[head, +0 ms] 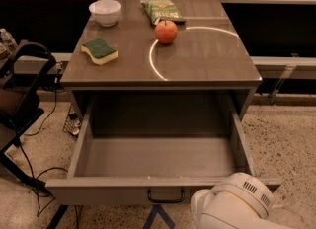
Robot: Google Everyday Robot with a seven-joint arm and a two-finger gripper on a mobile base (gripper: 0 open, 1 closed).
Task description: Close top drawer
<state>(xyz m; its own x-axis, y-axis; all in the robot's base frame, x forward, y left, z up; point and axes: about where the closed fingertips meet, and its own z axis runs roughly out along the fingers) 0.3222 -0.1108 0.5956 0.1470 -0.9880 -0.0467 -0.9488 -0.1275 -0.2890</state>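
The top drawer [158, 156] is pulled far out of the grey cabinet and is empty inside. Its flat front [98, 193] faces me at the bottom of the view, with a small black loop handle [165, 197] at centre. My gripper [232, 208] shows only as a white rounded housing at the bottom right. It sits just in front of the drawer front, right of the handle.
On the cabinet top [207, 60] lie a white bowl [105, 12], a green-and-yellow sponge [99, 51], a red apple [166, 31] and a green snack bag [161, 11]. A black chair frame [22, 104] and cables stand at the left. The floor is speckled.
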